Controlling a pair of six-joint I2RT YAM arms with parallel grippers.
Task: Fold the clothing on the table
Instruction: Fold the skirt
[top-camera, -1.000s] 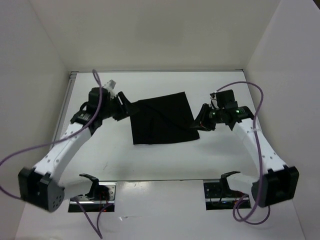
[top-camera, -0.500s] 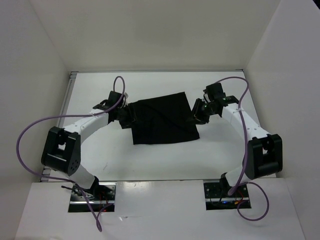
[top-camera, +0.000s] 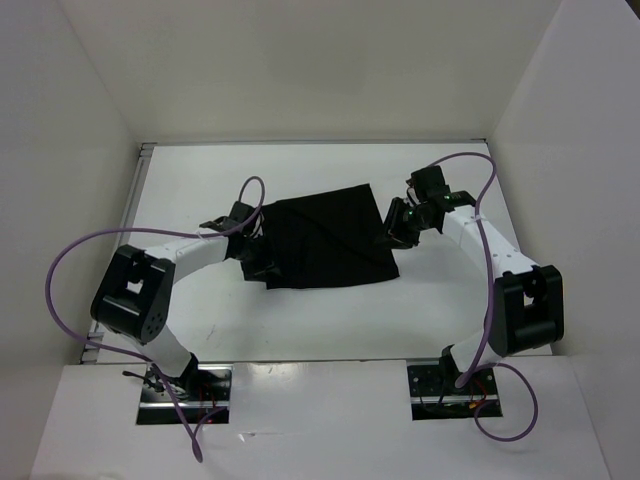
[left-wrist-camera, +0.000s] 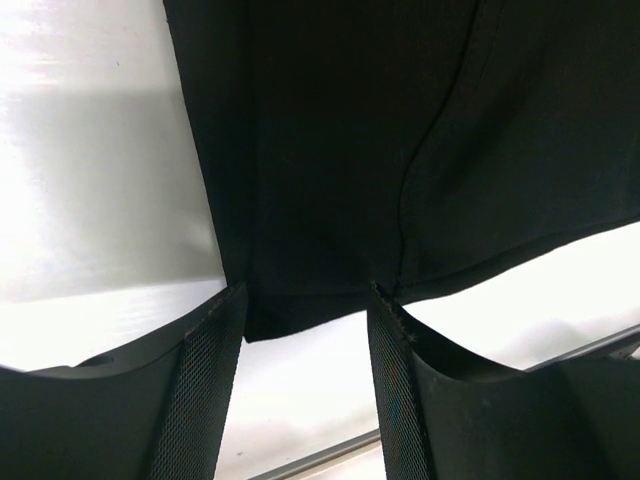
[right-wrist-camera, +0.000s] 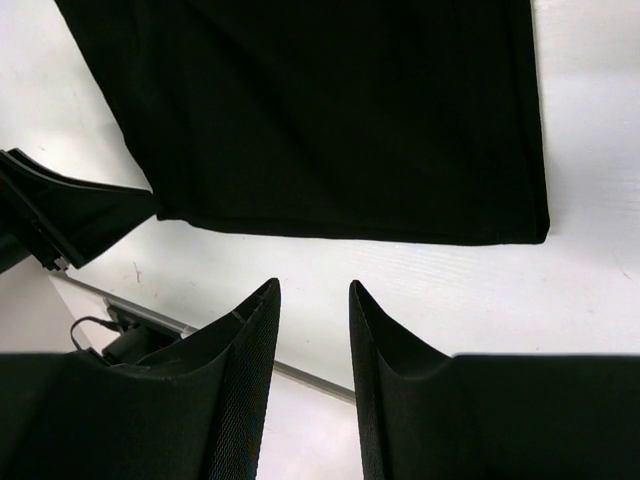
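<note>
The black clothing lies flat in the middle of the white table, with a long crease running across it. My left gripper sits at the clothing's left edge near its near-left corner. In the left wrist view that gripper is open, and a corner of the clothing lies just between the tips, not pinched. My right gripper is at the clothing's right edge. In the right wrist view it is open over bare table, a little short of the clothing's hem.
White walls close in the table on the left, back and right. Purple cables loop off both arms. The arms' base plates are at the near edge. A metal edge strip shows beyond the right fingers, and the left gripper's finger shows in the right wrist view.
Both arms have swung their elbows round. The left gripper has slid nearer along the clothing's left edge toward the corner. The right gripper has shifted a little further back along the right edge, its jaws slightly wider.
</note>
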